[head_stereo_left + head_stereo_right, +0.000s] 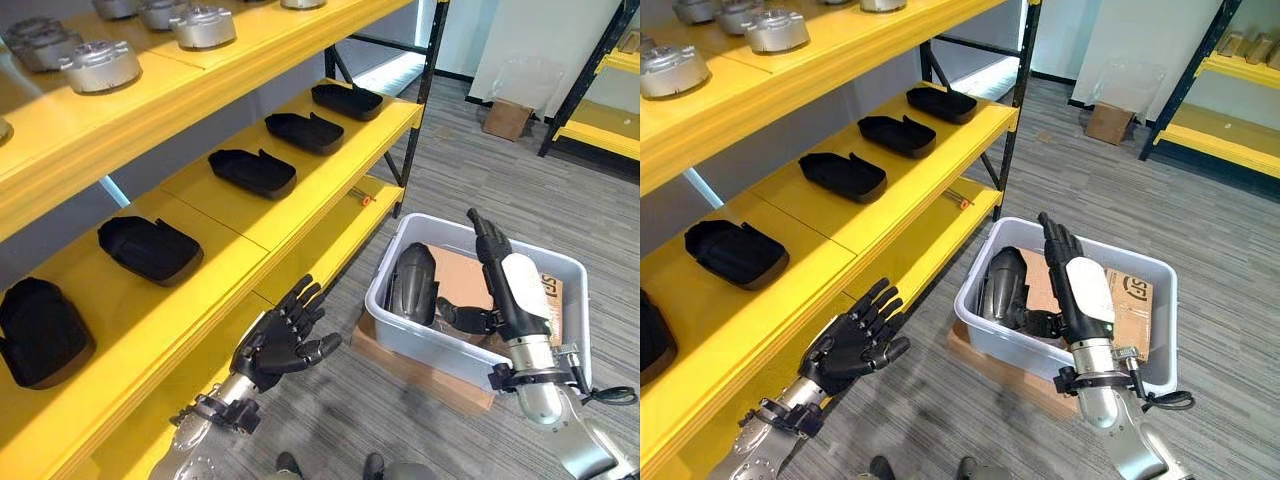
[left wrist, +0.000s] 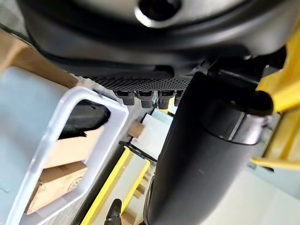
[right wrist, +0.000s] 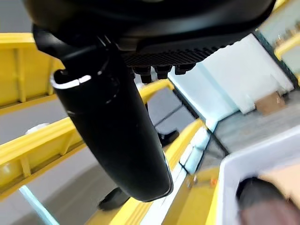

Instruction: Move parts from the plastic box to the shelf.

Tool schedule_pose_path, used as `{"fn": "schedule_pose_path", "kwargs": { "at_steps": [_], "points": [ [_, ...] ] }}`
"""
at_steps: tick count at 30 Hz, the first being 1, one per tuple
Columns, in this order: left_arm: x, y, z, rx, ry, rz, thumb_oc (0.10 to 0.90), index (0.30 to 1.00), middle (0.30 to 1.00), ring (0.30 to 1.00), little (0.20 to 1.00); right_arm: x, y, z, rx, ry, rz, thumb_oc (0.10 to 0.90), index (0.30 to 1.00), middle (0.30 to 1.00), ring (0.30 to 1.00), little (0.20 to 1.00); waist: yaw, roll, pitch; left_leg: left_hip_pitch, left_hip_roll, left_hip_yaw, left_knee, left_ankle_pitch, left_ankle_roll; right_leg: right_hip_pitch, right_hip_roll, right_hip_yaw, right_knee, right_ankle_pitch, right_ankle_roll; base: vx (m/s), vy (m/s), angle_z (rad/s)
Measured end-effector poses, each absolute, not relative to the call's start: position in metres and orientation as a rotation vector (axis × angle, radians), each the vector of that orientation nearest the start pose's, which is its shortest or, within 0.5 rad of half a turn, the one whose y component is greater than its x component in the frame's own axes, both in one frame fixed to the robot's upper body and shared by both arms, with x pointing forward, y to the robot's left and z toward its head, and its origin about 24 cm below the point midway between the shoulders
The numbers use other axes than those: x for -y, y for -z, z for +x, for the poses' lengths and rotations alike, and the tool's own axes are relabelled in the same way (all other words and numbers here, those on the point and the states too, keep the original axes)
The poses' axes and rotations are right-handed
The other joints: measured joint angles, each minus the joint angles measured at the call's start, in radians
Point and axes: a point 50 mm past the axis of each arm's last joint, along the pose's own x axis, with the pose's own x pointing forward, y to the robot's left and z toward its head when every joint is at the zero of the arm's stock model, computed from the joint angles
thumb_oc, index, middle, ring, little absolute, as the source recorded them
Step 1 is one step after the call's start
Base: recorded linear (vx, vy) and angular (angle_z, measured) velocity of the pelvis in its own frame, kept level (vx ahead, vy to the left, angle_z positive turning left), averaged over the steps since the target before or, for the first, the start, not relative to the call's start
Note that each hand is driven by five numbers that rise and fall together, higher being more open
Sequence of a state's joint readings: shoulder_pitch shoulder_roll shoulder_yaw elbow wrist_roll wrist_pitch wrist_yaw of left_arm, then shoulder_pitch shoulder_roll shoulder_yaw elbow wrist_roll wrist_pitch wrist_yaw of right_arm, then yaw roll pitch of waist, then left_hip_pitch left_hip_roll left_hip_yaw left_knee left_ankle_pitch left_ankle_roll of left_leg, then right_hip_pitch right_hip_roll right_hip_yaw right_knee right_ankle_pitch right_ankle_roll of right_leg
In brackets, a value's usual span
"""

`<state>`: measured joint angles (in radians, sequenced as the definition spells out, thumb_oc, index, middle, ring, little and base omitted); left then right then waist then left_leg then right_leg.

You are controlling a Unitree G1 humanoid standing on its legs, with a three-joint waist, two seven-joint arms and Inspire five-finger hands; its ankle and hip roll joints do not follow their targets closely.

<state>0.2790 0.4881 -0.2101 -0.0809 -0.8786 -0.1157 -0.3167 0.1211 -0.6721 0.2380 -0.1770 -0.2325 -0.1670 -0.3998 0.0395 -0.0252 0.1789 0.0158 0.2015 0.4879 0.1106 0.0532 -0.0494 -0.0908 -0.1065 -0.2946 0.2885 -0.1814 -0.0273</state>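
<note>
A: Step in hand?
B: Reaching for a pick, by the look. Right hand (image 1: 510, 285) over the plastic box (image 1: 398, 325), fingers straight, thumb turned inward, holding nothing. Dark part (image 1: 412, 283) leaning inside the box, just beside that thumb.
A: Left hand (image 1: 283, 340)?
B: Beside the box on the shelf (image 1: 300, 200) side, fingers loosely spread, empty.
A: Next?
B: Probably lowering onto the part and closing round it, then carrying toward the shelf, beside the black parts (image 1: 250, 170) already laid there.

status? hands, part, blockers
Both hands open and empty: left hand by the shelf, right hand over the plastic box. Black part in box, ungrasped. Nothing blocking.
</note>
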Motion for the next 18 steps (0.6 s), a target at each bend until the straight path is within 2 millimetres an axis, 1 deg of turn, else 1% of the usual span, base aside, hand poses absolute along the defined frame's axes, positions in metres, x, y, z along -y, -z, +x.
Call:
{"fn": "schedule_pose_path", "kwargs": {
  "at_steps": [2, 3, 4, 5, 6, 7, 8, 9, 10, 11, 13, 15, 16, 17, 18],
  "points": [
    [-0.196, -0.018, 0.185, -0.134, 0.348, -0.455, 0.9, 1.0, 1.0, 1.0, 1.0, 0.206, -0.079, 0.217, 0.295, -0.012, -0.746, 0.9, 1.0, 1.0, 1.0, 1.0, -0.02, 0.002, 0.001, 0.01, -0.001, -0.003, 0.005, -0.017, -0.002, 0.014, -0.002, -0.001, -0.003, 0.007, 0.015, 0.25, 0.252, -0.26],
    [-0.196, -0.018, 0.185, -0.134, 0.348, -0.455, 0.9, 1.0, 1.0, 1.0, 1.0, 0.206, -0.079, 0.217, 0.295, -0.012, -0.746, 0.9, 1.0, 1.0, 1.0, 1.0, -0.02, 0.002, 0.001, 0.01, -0.001, -0.003, 0.005, -0.017, -0.002, 0.014, -0.002, -0.001, -0.003, 0.007, 0.015, 0.29, 0.371, -0.17],
    [-0.2, -0.019, 0.185, -0.127, 0.333, -0.451, 0.9, 1.0, 1.0, 1.0, 1.0, 0.207, -0.073, 0.213, 0.249, -0.034, -0.713, 0.9, 1.0, 1.0, 1.0, 1.0, -0.024, -0.002, 0.003, 0.03, -0.002, -0.007, 0.018, -0.029, 0.008, 0.024, 0.0, 0.02, 0.0, 0.013, 0.015, 0.19, 0.273, -0.3],
    [-0.202, -0.02, 0.186, -0.124, 0.328, -0.448, 0.9, 1.0, 1.0, 1.0, 1.0, 0.207, -0.071, 0.212, 0.233, -0.046, -0.699, 0.9, 1.0, 1.0, 1.0, 1.0, -0.024, -0.003, 0.004, 0.03, 0.002, -0.009, 0.04, -0.039, 0.008, 0.03, 0.002, 0.033, 0.0, 0.013, 0.015, 0.26, 0.411, -0.48],
    [-0.203, -0.02, 0.186, -0.119, 0.328, -0.446, 0.9, 1.0, 1.0, 1.0, 1.0, 0.208, -0.069, 0.211, 0.208, -0.057, -0.67, 0.9, 1.0, 1.0, 1.0, 1.0, -0.022, -0.002, 0.007, 0.021, 0.01, -0.028, 0.078, -0.068, 0.015, 0.035, 0.003, 0.046, 0.012, 0.014, 0.013, 0.1, 0.24, -0.36],
    [-0.203, -0.021, 0.186, -0.115, 0.336, -0.445, 0.9, 1.0, 1.0, 1.0, 1.0, 0.208, -0.068, 0.21, 0.194, -0.061, -0.652, 0.9, 1.0, 1.0, 1.0, 1.0, -0.024, -0.005, 0.011, 0.02, 0.01, -0.042, 0.085, -0.085, 0.012, 0.034, 0.006, 0.057, 0.017, 0.012, 0.014, 0.14, 0.294, -0.35],
    [-0.202, -0.022, 0.186, -0.109, 0.358, -0.445, 0.9, 1.0, 1.0, 1.0, 1.0, 0.211, -0.067, 0.209, 0.176, -0.059, -0.628, 0.9, 1.0, 1.0, 1.0, 1.0, -0.027, 0.016, 0.009, 0.033, 0.005, -0.075, 0.072, -0.109, 0.008, 0.023, 0.012, 0.056, 0.041, 0.009, 0.015, 0.13, 0.319, -0.25],
    [-0.202, -0.023, 0.187, -0.103, 0.369, -0.431, 0.9, 1.0, 1.0, 1.0, 1.0, 0.212, -0.067, 0.209, 0.173, -0.056, -0.621, 0.9, 1.0, 1.0, 1.0, 1.0, -0.034, 0.017, 0.014, 0.032, 0.003, -0.073, 0.069, -0.125, -0.01, 0.006, 0.011, 0.057, 0.055, 0.005, 0.02, 0.2, 0.345, -0.21],
    [-0.202, -0.023, 0.188, -0.103, 0.373, -0.419, 0.9, 1.0, 1.0, 1.0, 1.0, 0.212, -0.067, 0.209, 0.173, -0.056, -0.62, 0.9, 1.0, 1.0, 1.0, 1.0, -0.035, 0.017, 0.018, 0.032, 0.002, -0.074, 0.068, -0.13, -0.014, 0.003, 0.011, 0.058, 0.061, 0.005, 0.021, 0.21, 0.4, -0.21],
    [-0.202, -0.023, 0.191, -0.102, 0.383, -0.394, 0.9, 1.0, 1.0, 1.0, 1.0, 0.21, -0.067, 0.209, 0.177, -0.057, -0.618, 0.9, 1.0, 1.0, 1.0, 1.0, -0.033, 0.004, 0.031, 0.032, -0.012, -0.081, 0.072, -0.135, -0.011, -0.013, 0.004, 0.065, 0.085, 0.004, 0.022, 0.13, 0.237, -0.13],
    [-0.203, -0.021, 0.194, -0.111, 0.388, -0.37, 0.9, 1.0, 1.0, 1.0, 1.0, 0.208, -0.068, 0.21, 0.192, -0.062, -0.65, 0.9, 1.0, 1.0, 1.0, 1.0, -0.034, -0.002, 0.035, 0.032, -0.023, -0.084, 0.072, -0.149, -0.012, -0.02, -0.006, 0.067, 0.098, 0.004, 0.023, 0.15, 0.307, -0.1],
    [-0.203, -0.021, 0.197, -0.115, 0.388, -0.367, 0.9, 1.0, 1.0, 1.0, 1.0, 0.206, -0.073, 0.215, 0.23, -0.051, -0.724, 0.9, 1.0, 1.0, 1.0, 1.0, -0.032, -0.012, 0.04, 0.036, -0.043, -0.082, 0.075, -0.166, 0.001, -0.027, -0.023, 0.068, 0.119, 0.008, 0.034, 0.14, 0.278, -0.11],
    [-0.203, -0.021, 0.199, -0.113, 0.394, -0.351, 0.9, 1.0, 1.0, 1.0, 1.0, 0.205, -0.077, 0.222, 0.243, -0.041, -0.751, 0.9, 1.0, 1.0, 1.0, 1.0, -0.029, -0.016, 0.042, 0.038, -0.053, -0.079, 0.075, -0.173, 0.002, -0.045, -0.039, 0.058, 0.153, 0.014, 0.043, 0.08, 0.157, -0.11],
    [-0.202, -0.022, 0.2, -0.112, 0.402, -0.331, 0.9, 1.0, 1.0, 1.0, 1.0, 0.204, -0.08, 0.225, 0.251, -0.035, -0.754, 0.9, 1.0, 1.0, 1.0, 1.0, -0.027, -0.017, 0.043, 0.037, -0.057, -0.078, 0.078, -0.177, 0.002, -0.048, -0.046, 0.045, 0.158, 0.023, 0.054, 0.09, 0.154, -0.18],
    [-0.202, -0.022, 0.201, -0.111, 0.41, -0.322, 0.9, 1.0, 1.0, 1.0, 1.0, 0.204, -0.083, 0.228, 0.259, -0.03, -0.76, 0.9, 1.0, 1.0, 1.0, 1.0, -0.024, -0.018, 0.044, 0.037, -0.065, -0.083, 0.075, -0.183, 0.006, -0.063, -0.056, 0.039, 0.178, 0.039, 0.078, 0.07, 0.07, -0.29]
  ]
}}
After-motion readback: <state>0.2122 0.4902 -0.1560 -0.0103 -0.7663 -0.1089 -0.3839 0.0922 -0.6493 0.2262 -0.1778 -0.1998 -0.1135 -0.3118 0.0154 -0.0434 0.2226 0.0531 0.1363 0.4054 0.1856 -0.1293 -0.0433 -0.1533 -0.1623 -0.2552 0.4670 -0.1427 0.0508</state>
